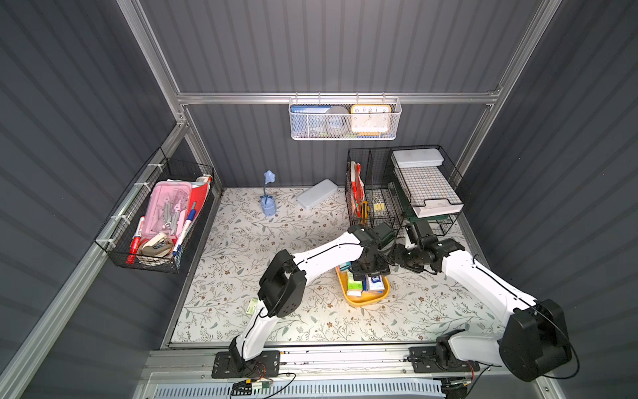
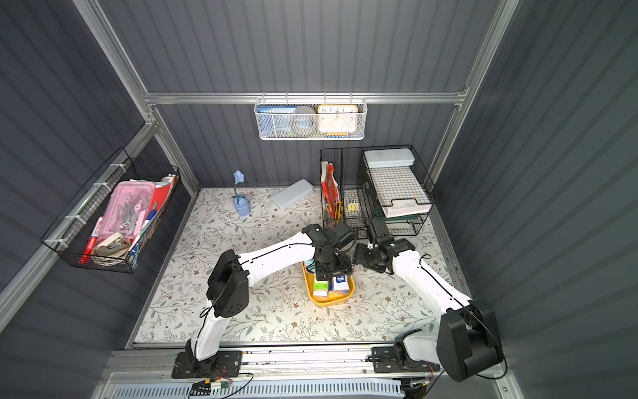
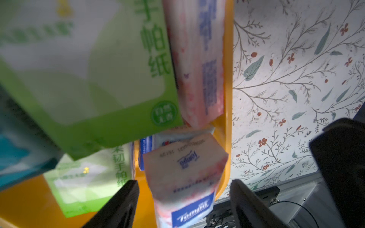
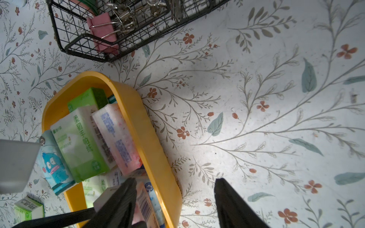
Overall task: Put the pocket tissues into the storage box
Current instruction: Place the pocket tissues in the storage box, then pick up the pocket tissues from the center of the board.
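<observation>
Several pocket tissues (image 1: 355, 285) lie piled in the yellow storage box (image 1: 362, 303) on the floral-printed tabletop (image 1: 234, 248), ringed by dark grey ribbed walls (image 1: 345, 48). One green packet (image 1: 251, 306) lies apart, near the left arm (image 1: 328, 252). Over the box, the left gripper (image 3: 183, 182) hangs spread around a pink packet (image 3: 185, 167); the right gripper (image 4: 175, 180) gapes empty just beside the box.

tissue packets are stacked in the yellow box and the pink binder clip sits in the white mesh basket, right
Not quite: the pink binder clip sits in the black wire basket, as the right wrist view shows, not in the white mesh basket on the back wall. The tissue packets are stacked in the yellow box.
</observation>
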You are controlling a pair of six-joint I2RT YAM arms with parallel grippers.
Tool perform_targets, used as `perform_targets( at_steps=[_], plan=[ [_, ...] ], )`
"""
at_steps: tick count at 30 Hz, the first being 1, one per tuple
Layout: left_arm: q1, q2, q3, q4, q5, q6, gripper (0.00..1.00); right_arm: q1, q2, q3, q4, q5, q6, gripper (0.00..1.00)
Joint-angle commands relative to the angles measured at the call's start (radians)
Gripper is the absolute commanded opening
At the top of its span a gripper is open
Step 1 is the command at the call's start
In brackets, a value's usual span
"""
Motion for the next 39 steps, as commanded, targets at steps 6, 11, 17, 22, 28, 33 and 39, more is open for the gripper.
perform_targets(
  at_steps=[6,11,17,22,28,33,39],
  plan=[
    [0.003,-0.110,0.004,-0.060,-0.092,-0.048,0.80,0.017,0.009,0.058,-0.022,-0.009,-0.028,0.67],
    [0.056,-0.256,-0.122,-0.085,-0.185,-0.135,0.83,0.069,0.034,0.113,-0.044,0.021,-0.053,0.67],
    [0.157,-0.562,-0.492,-0.085,-0.266,-0.375,0.87,0.101,0.061,0.138,-0.029,0.021,-0.061,0.67],
    [0.218,-0.868,-0.826,-0.099,-0.341,-0.628,0.92,0.110,0.087,0.146,-0.020,0.011,-0.070,0.67],
    [0.375,-1.095,-1.022,-0.116,-0.328,-0.621,0.90,0.112,0.096,0.145,-0.013,0.017,-0.079,0.67],
    [0.516,-1.024,-1.019,-0.098,-0.285,-0.417,0.91,0.111,0.109,0.154,-0.014,0.006,-0.081,0.67],
    [0.660,-0.879,-0.993,-0.103,-0.294,-0.260,0.94,0.111,0.096,0.151,-0.026,0.025,-0.084,0.67]
  ],
)
